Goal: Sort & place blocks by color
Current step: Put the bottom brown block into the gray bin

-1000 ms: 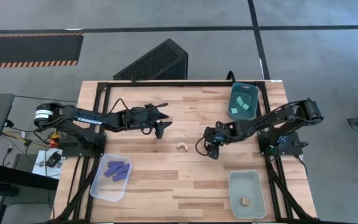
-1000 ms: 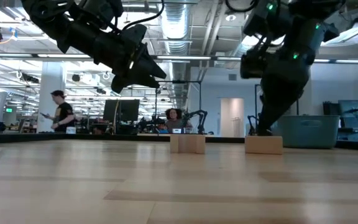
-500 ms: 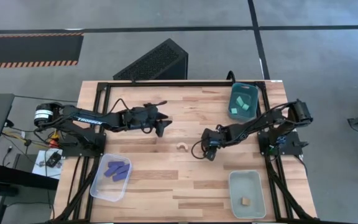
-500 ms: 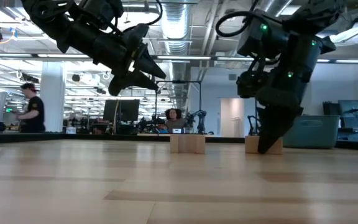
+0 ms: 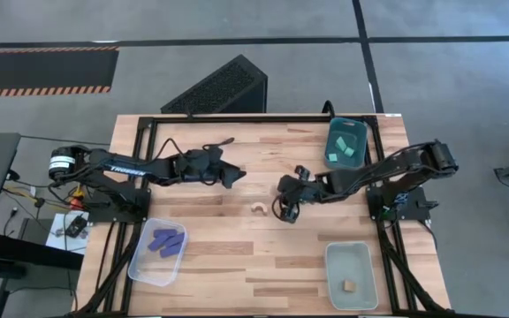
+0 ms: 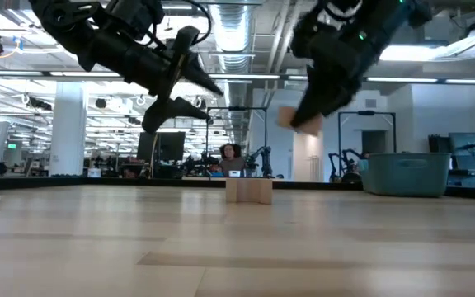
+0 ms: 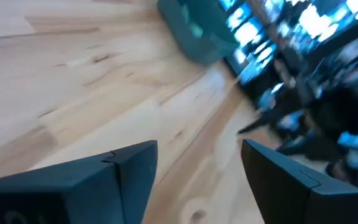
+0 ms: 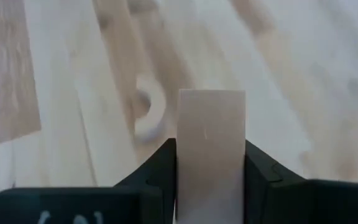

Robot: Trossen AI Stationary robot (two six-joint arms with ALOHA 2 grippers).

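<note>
Right gripper jaws clamped on tan block, lifted off table; left gripper jaws open, empty. Next: carry toward left gripper.

Even, bright overhead light; ceiling strips glare in the low view. The left wrist view is heavily smeared. In the right wrist view the table blurs behind a sharp block.

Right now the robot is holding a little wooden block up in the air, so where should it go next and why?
Probably toward the left gripper, over the middle of the table. The right gripper is shut on a tan wooden block, lifted off the table, and the left gripper is open and empty.
</note>
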